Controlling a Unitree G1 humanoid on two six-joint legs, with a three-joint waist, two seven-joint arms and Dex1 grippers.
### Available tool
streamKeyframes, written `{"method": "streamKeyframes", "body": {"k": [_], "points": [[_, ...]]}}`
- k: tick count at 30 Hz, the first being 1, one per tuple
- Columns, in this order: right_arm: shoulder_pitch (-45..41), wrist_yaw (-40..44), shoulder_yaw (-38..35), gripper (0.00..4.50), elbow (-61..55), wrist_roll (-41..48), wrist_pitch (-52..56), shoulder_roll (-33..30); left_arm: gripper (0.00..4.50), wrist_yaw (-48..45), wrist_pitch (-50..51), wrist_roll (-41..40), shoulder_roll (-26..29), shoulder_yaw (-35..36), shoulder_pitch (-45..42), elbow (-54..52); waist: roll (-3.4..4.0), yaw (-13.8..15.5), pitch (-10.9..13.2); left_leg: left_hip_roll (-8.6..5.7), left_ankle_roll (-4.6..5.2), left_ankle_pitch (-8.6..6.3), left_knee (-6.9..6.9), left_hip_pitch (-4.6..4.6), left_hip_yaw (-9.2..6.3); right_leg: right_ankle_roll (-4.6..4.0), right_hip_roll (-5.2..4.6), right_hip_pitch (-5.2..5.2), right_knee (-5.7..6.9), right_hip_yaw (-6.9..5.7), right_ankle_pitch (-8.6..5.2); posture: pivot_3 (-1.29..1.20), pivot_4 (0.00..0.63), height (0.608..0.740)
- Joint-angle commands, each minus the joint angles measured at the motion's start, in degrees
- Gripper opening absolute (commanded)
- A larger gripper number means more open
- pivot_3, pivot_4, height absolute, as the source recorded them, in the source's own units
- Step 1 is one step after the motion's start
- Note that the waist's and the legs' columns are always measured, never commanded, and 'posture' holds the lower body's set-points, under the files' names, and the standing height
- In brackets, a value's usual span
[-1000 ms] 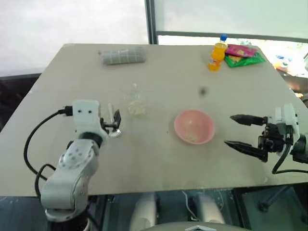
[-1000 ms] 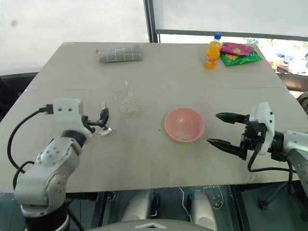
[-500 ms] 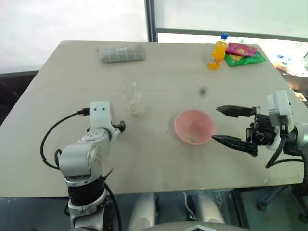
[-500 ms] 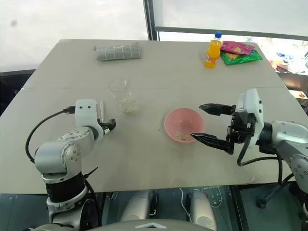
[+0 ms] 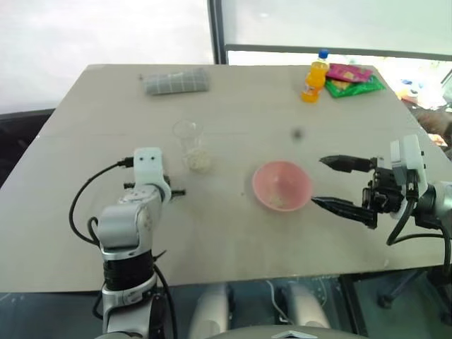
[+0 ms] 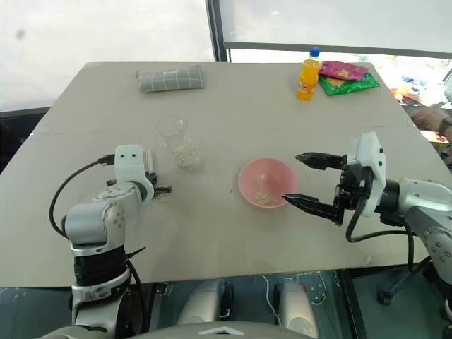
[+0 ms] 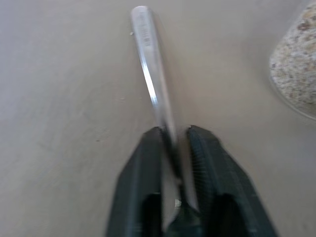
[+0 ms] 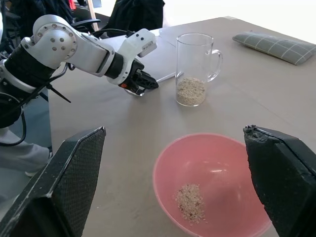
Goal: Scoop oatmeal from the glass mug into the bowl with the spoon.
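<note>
My left gripper [image 5: 176, 191] rests low on the table, just in front of the glass mug [image 5: 187, 143], and is shut on the handle of the silver spoon [image 7: 150, 69]. The spoon lies flat, its handle reaching out past the fingers [image 7: 143, 168]. The mug stands upright with pale oatmeal [image 8: 191, 91] in its bottom. To its right sits the pink bowl [image 5: 300, 176] with a small clump of oat flakes [image 8: 190, 201] inside. My right gripper [image 5: 318, 181] hovers open just right of the bowl, its fingers pointing toward it and holding nothing.
At the table's far right stand an orange drink bottle [image 5: 315, 75] and colourful snack packets [image 5: 353, 78]. A grey checked cloth roll [image 5: 176, 82] lies at the far left. The table behind the bowl is bare.
My left gripper came down to the table and closed on the spoon's handle. My right gripper shifted left, closer to the bowl, and stayed open.
</note>
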Motion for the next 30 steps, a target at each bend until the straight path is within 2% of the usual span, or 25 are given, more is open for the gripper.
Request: {"method": "streamKeyframes", "body": {"k": [1, 6, 11, 16, 22, 25, 28, 30], "points": [[-1.0, 0.3, -0.9, 4.50, 0.0, -0.6, -1.4, 0.1, 0.05, 1.3, 2.1, 2.0, -0.9, 2.3, 3.3, 0.5, 0.05, 0.0, 0.0, 0.00, 0.00, 0.00, 0.00, 0.00, 0.01, 0.00, 0.00, 0.00, 0.00, 0.01, 0.00, 0.00, 0.150, 0.740], [-1.4, 0.2, -0.1, 4.50, 0.5, -1.4, -1.9, 0.9, 0.05, 0.5, -3.2, 1.8, -1.8, 4.2, 6.6, -2.4, 0.05, -0.3, 0.0, 0.02, 0.00, -0.01, -0.02, -0.01, 0.10, 0.00, -0.03, -0.03, -0.01, 0.10, 0.00, 0.00, 0.150, 0.740], [-2.4, -0.1, 0.6, 4.50, 1.6, -1.7, -1.9, 2.0, 0.05, -1.6, -21.4, -0.8, -3.8, 8.3, 10.4, -6.1, -0.03, -0.4, 0.0, 0.10, 0.00, -0.01, -0.04, -0.04, 0.07, -0.02, -0.08, -0.07, -0.01, 0.08, 0.00, 0.00, 0.150, 0.740], [-3.6, -0.1, 1.5, 4.50, 2.6, -1.1, -0.8, 2.9, 0.05, -5.5, -36.6, 2.1, 0.5, 6.4, 15.4, -10.5, -0.22, 0.3, 0.1, 0.06, -0.01, -0.01, -0.01, -0.17, 0.07, -0.03, -0.28, -0.13, -0.06, 0.02, 0.00, 0.00, 0.150, 0.740], [-9.6, -2.7, 0.8, 4.50, 5.7, 3.5, 2.7, 4.8, 0.05, -8.5, -43.9, -1.1, 4.3, 8.4, 10.0, -13.0, -0.32, 0.6, 0.2, -0.05, 0.00, -0.01, 0.01, -0.26, 0.11, -0.02, -0.54, -0.14, -0.14, -0.04, 0.01, 0.00, 0.150, 0.740], [-16.3, -9.0, 0.5, 4.50, 8.5, 7.6, 6.3, 7.9, 0.05, -12.4, -45.1, -3.9, 5.7, 4.9, 4.9, -15.0, -0.34, 0.4, 0.2, -0.05, 0.00, -0.01, 0.02, -0.26, 0.12, -0.02, -0.50, -0.14, -0.14, -0.03, 0.01, 0.00, 0.150, 0.740], [-24.0, -16.4, 1.8, 4.50, 11.6, 11.8, 11.4, 11.9, 0.05, -21.9, -49.9, -3.5, 9.9, -5.4, 1.7, -15.5, -0.28, 0.3, 0.3, -0.03, 0.00, 0.00, 0.01, -0.27, 0.12, -0.03, -0.40, -0.16, -0.10, -0.04, 0.02, 0.00, 0.150, 0.740], [-27.7, -19.7, 2.5, 4.50, 13.2, 11.9, 12.5, 14.7, 0.05, -25.4, -51.7, -4.6, 10.5, -9.1, 0.1, -14.4, -0.17, 0.3, 0.4, -0.04, 0.00, 0.00, -0.02, -0.26, 0.15, -0.03, -0.39, -0.16, -0.10, -0.05, 0.02, 0.00, 0.150, 0.740]]}}
